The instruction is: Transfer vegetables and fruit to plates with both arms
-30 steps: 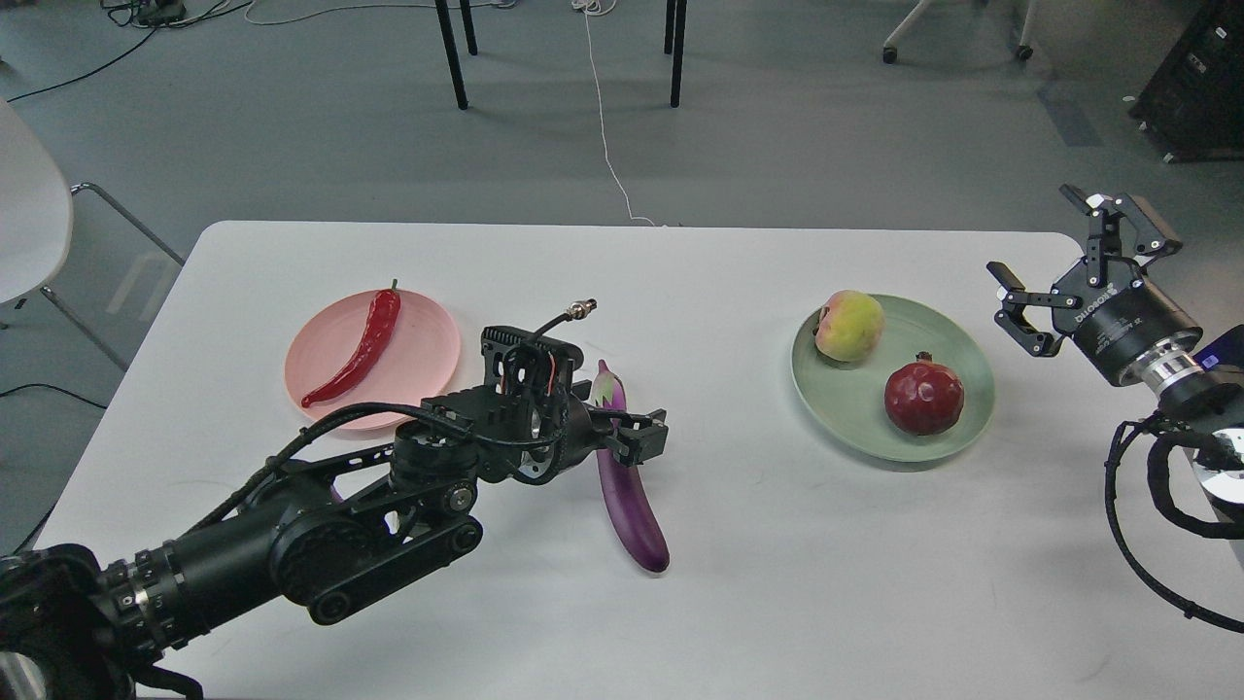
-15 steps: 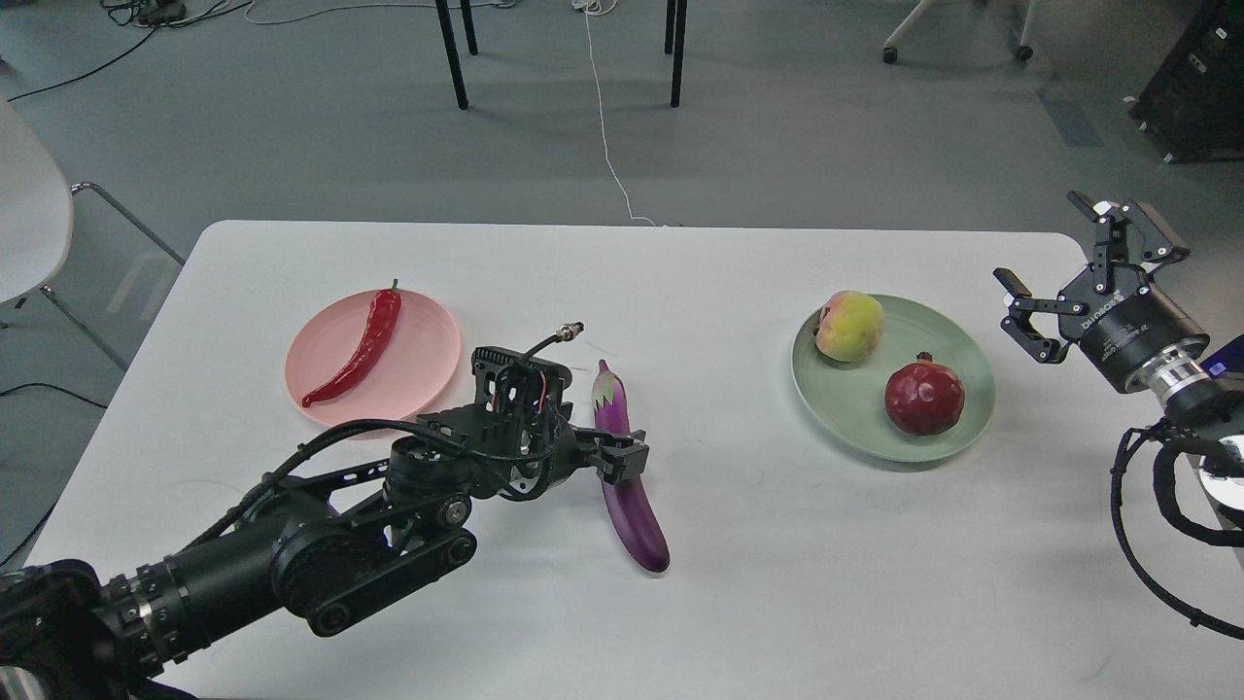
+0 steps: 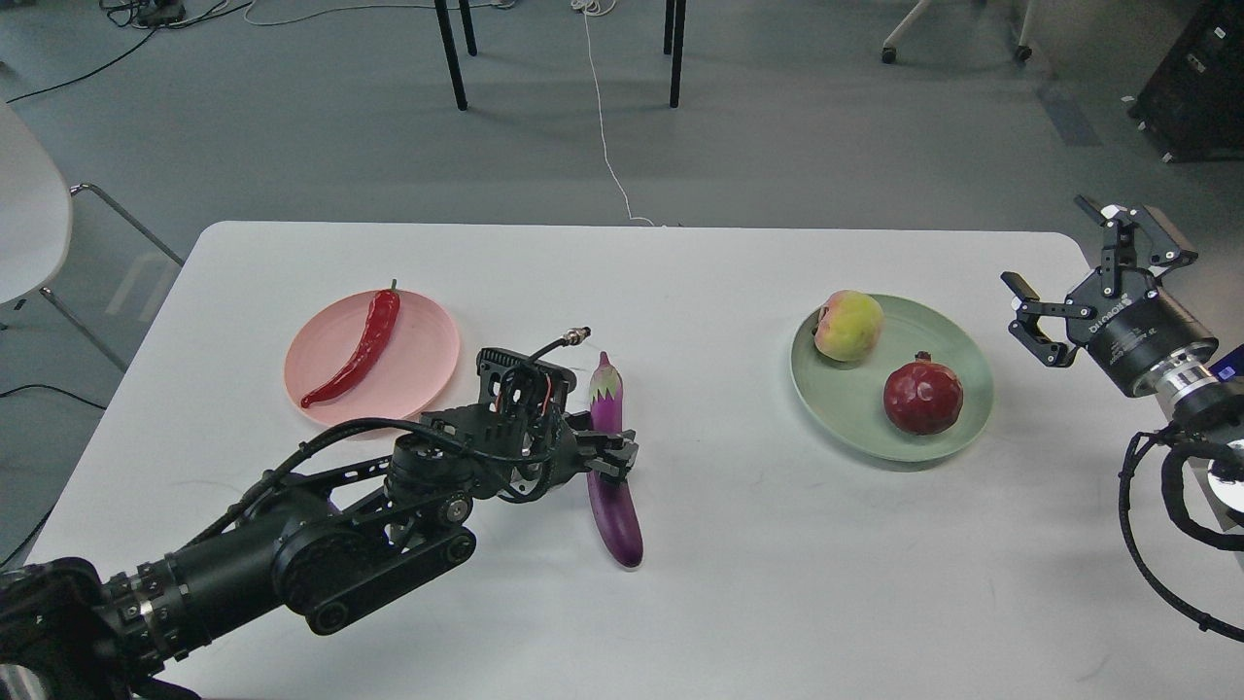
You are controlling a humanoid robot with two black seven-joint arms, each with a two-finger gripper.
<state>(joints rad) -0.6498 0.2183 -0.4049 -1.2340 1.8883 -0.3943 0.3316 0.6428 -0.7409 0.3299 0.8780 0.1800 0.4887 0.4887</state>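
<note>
The purple eggplant lies lengthwise at the table's middle, cap pointing away. My left gripper is shut on its middle; whether it is lifted off the table I cannot tell. The red chili pepper lies on the pink plate at the left. The peach and the pomegranate sit on the mint green plate at the right. My right gripper is open and empty, at the table's far right corner, right of the green plate.
The white table holds only these things. A white chair stands off the left side. Black table legs and cables are on the floor behind.
My left gripper has closed on the eggplant, and the eggplant has shifted slightly left and turned straighter. My right gripper has drawn back to the right, still open.
</note>
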